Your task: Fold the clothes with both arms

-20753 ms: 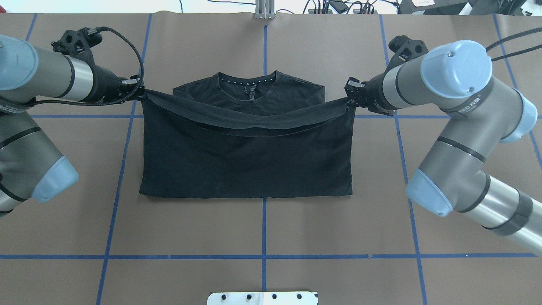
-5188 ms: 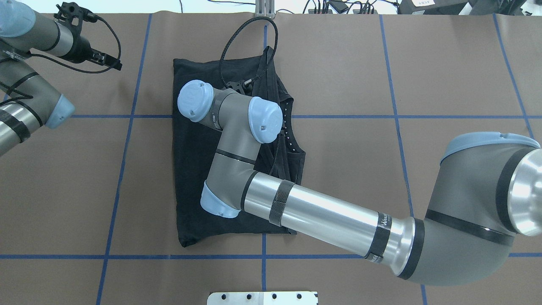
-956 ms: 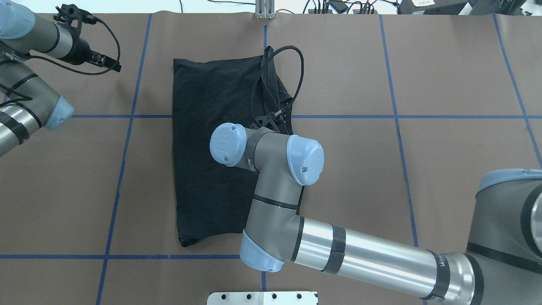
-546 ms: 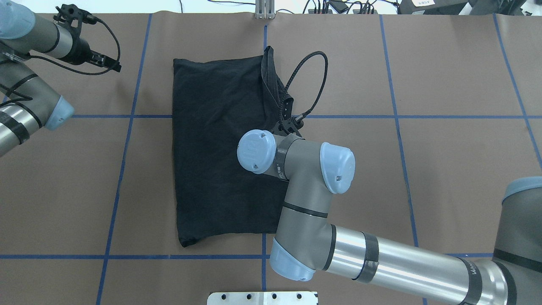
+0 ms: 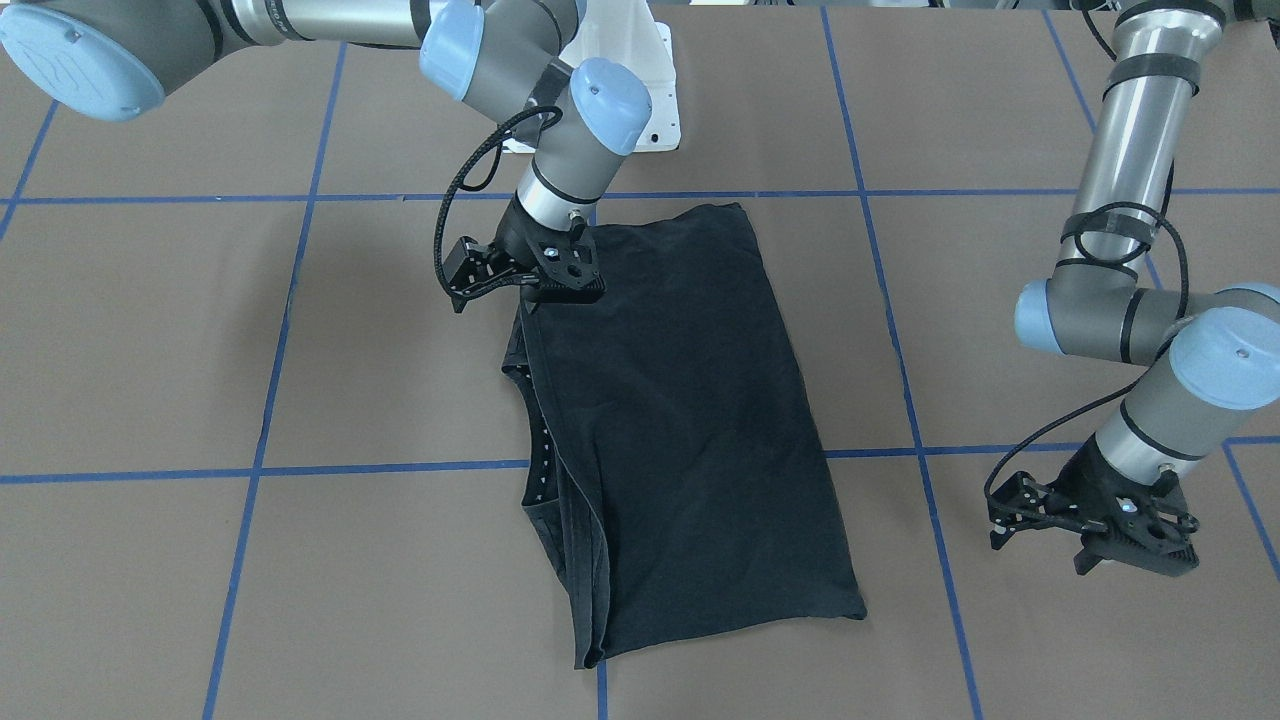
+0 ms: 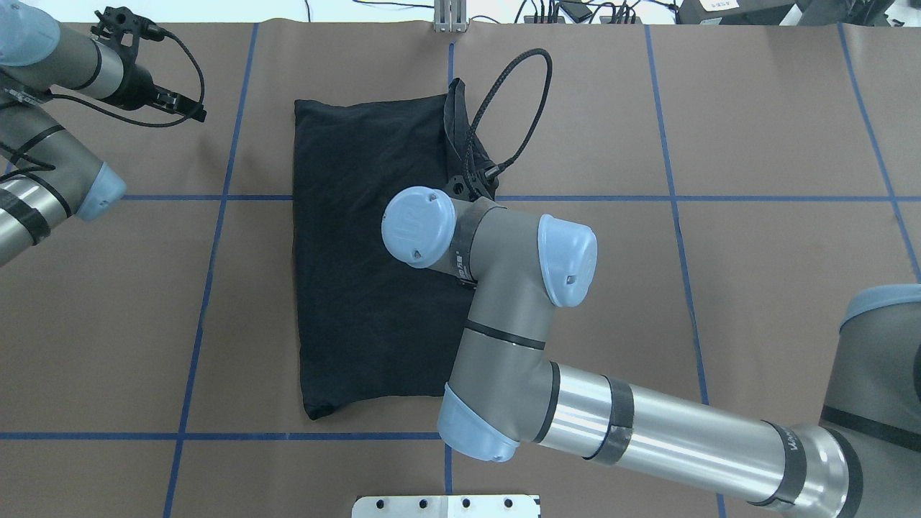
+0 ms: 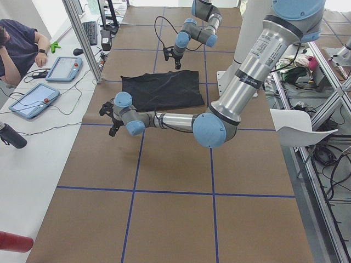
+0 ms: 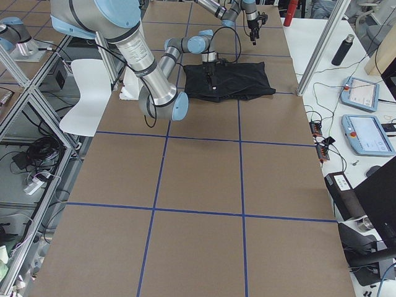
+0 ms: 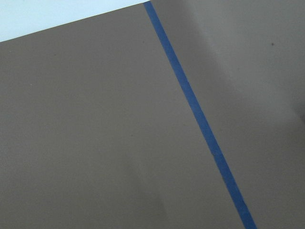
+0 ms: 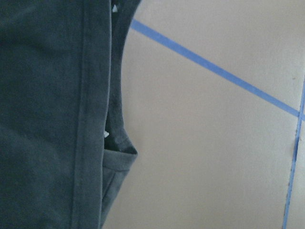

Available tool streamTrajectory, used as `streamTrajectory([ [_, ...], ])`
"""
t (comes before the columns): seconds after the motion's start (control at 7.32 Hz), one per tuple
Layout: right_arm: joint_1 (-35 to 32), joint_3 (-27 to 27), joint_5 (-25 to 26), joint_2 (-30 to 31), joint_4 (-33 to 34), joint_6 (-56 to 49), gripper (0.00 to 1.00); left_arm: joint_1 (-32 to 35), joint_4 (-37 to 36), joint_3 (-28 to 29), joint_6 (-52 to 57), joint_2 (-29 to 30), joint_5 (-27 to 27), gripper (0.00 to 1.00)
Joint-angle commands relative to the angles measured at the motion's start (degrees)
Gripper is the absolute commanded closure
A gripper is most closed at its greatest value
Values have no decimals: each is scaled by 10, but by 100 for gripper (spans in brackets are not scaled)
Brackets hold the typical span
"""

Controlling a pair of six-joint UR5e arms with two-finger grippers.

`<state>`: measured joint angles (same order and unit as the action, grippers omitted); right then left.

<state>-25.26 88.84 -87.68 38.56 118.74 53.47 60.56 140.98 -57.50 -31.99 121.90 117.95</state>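
Left gripper (image 6: 188, 109): over the bare table (image 6: 719, 108) at the far left corner of the overhead view, well apart from the shirt. I see nothing in it. Its wrist camera gives me only table and one tape line (image 9: 200, 119). I cannot tell how far its jaws are parted.

Shirt (image 6: 360, 252): flat on the table, folded to a narrow oblong just left of the centre line. Its long axis runs straight away from the robot's base. The loose layered edges and the collar (image 5: 540, 440) lie along its right long side.

Right gripper (image 5: 562, 285): pointing down over that right long side, partway along it. Its wrist camera looks onto the layered edge with bare table beside it and shows no fingers. I cannot tell whether it is parted or closed, but it is clear of the cloth.

Governing relation: the shirt lies beneath the right gripper and spreads from it toward the robot's left. The right arm is much the nearer.

Judgement: any tidying of the loose edge falls to the right arm. A fold across the long axis would first need the left gripper brought over to the shirt.
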Motion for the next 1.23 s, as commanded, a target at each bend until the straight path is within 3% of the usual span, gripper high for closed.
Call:
streamTrajectory([
  [0.0, -42, -91, -17, -22, -172, 4, 0, 0, 0, 0, 0, 0, 0, 0],
  [0.14, -66, -149, -30, -36, -241, 4, 0, 0, 0, 0, 0, 0, 0, 0],
  [0.41, -88, -301, -44, -128, -304, 8, 0, 0, 0, -1, 0, 0, 0, 0],
  [0.55, -98, -349, -45, -141, -341, 6, 0, -1, 0, -1, -2, 0, 0, 0],
  [0.82, -104, -399, -45, -150, -380, 2, 0, -1, 0, -1, -2, 1, 0, 0],
  [1.09, -110, -412, -50, -147, -364, -38, 0, -1, 0, -1, -2, 1, 0, 0],
])
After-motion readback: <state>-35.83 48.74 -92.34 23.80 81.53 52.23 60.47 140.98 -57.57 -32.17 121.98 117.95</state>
